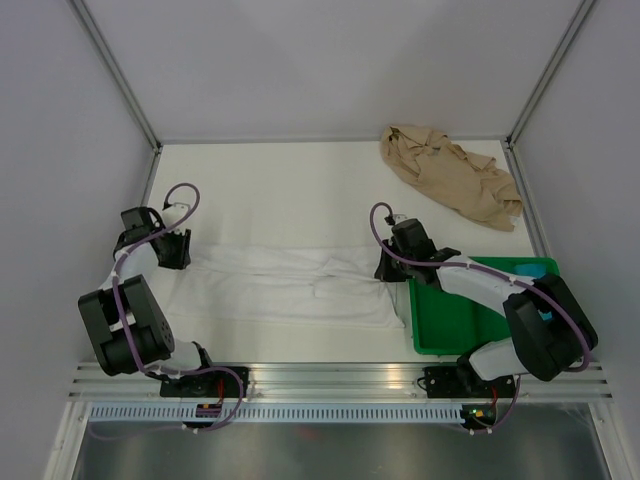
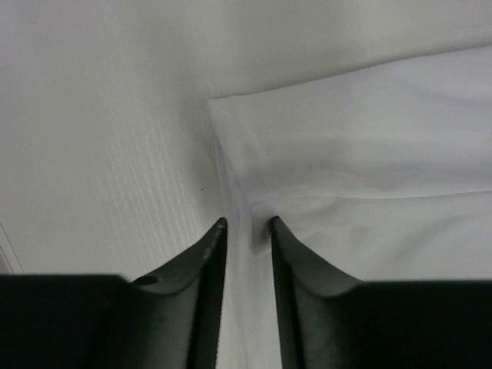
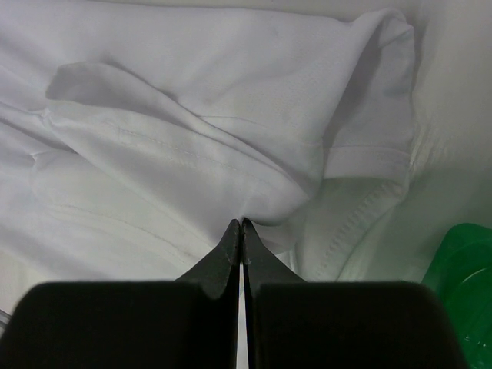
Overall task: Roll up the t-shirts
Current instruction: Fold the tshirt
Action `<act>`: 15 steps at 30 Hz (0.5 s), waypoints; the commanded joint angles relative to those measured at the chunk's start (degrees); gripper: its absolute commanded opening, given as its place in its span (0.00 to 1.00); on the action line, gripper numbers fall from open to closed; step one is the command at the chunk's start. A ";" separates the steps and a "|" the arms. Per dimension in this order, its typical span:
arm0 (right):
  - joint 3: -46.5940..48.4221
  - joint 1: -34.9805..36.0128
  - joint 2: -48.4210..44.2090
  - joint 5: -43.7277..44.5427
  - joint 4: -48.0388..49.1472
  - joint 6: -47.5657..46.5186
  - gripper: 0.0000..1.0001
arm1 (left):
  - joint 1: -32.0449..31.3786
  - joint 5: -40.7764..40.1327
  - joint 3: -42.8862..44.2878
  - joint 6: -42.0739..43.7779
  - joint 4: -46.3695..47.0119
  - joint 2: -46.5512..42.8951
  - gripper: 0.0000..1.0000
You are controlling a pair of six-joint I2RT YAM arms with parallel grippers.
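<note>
The white t-shirt lies folded into a long band across the table between the two arms. My left gripper is at the band's left end. In the left wrist view its jaws stand a little apart, open, and the shirt's edge runs loose between them. My right gripper is at the band's right end, by the sleeve. In the right wrist view it is shut, pinching a fold of the white cloth. The tan t-shirt lies crumpled at the back right corner.
A green plastic tray stands at the near right, right beside the right gripper, and its rim shows in the right wrist view. White walls and metal posts close the table on three sides. A metal rail runs along the near edge.
</note>
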 commanded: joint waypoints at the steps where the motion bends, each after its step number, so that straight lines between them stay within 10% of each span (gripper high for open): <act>1: 0.50 0.59 0.99 -0.48 2.16 0.90 0.00 | 0.57 -0.03 0.14 3.76 -2.30 -3.50 0.42; 15: 0.94 1.11 0.37 0.31 1.90 -0.15 0.00 | -1.62 1.04 8.84 -1.51 -10.04 -0.18 0.57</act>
